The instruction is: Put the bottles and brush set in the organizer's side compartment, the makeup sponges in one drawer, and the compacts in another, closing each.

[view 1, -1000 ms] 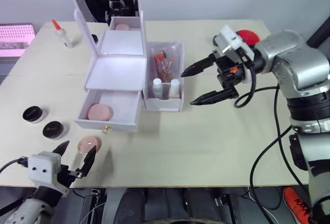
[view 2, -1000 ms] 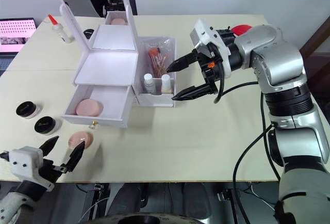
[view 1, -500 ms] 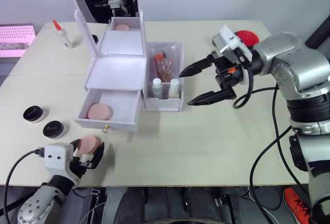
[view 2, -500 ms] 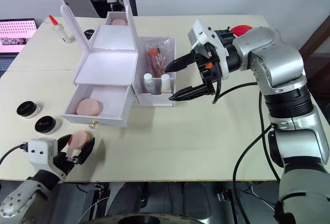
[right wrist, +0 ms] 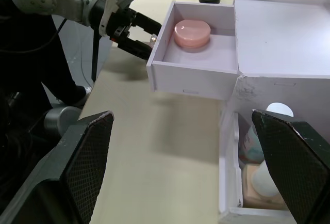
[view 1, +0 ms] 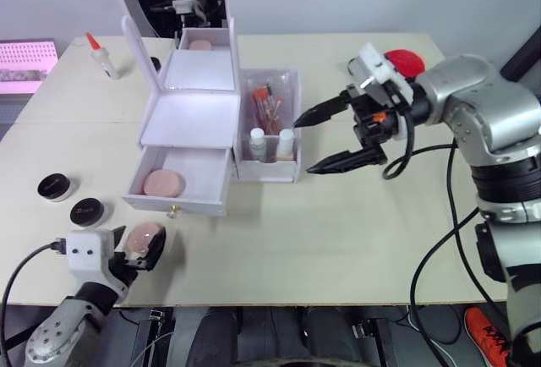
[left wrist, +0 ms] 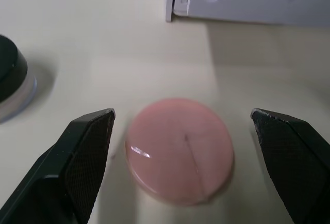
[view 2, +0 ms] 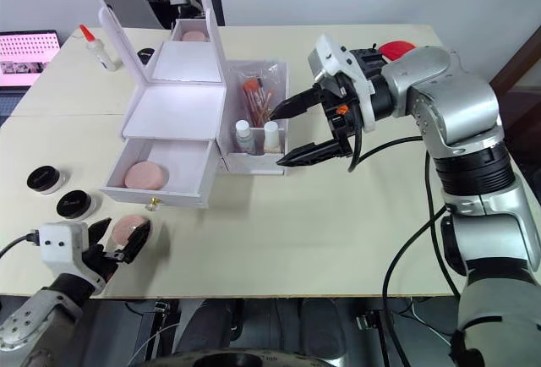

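**Right eye: sponge between left fingers**

Left gripper low at near table edge, fingers spread around pink sponge. Second sponge in open drawer. Right gripper open beside side compartment. Two compacts left of drawer.

The scene is lit evenly and brightly from overhead. Soft, short shadows are cast on the pale beige tabletop. A small glare spot is seen on the round pink makeup sponge, whose edges are slightly blurred. The glossy white plastic organizer is nearly overexposed toward 12 o'clock.
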